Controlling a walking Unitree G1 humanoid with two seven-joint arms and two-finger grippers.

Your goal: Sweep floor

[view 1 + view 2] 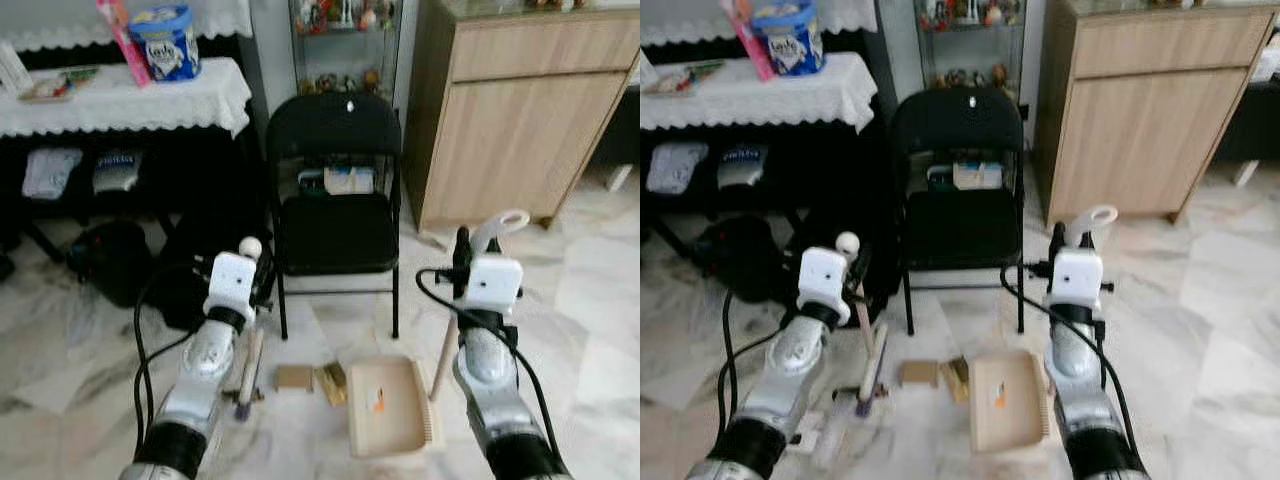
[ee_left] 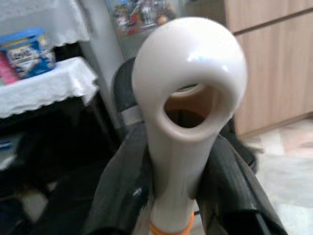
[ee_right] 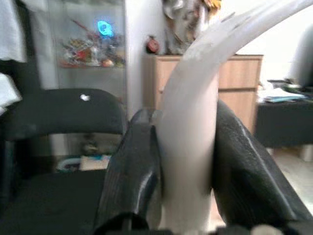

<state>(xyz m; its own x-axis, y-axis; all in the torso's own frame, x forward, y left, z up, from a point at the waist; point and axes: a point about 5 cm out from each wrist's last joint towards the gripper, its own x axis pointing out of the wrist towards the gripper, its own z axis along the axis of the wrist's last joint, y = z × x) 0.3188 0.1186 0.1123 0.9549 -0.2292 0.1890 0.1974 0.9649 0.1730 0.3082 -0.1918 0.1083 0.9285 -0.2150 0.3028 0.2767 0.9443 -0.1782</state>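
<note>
Ahead of you the marble floor (image 1: 600, 300) spreads out, with a wooden cabinet (image 1: 520, 120) at the right and a lace-covered surface (image 1: 120, 100) at the left carrying a blue tub (image 1: 165, 42). Between them stands a black folding chair (image 1: 335, 190), facing you.

On the floor just in front of the chair lies your beige dustpan (image 1: 390, 405), tray open upward with a small orange scrap in it. Its long handle (image 1: 445, 350) rises to the right, and your right claw (image 3: 186, 161) is clamped around the pale top of that handle, both black fingers (image 3: 134, 176) pressed against it.

Your left claw (image 2: 171, 191) grips the brush handle (image 2: 188, 98) just below its looped cream end, fingers tight on either side. The brush (image 1: 248, 370) slants down to the floor beside your left arm.

Just left of the dustpan lie two small bits of litter: a brown cardboard piece (image 1: 294, 377) and a gold wrapper (image 1: 333, 383), side by side.
</note>
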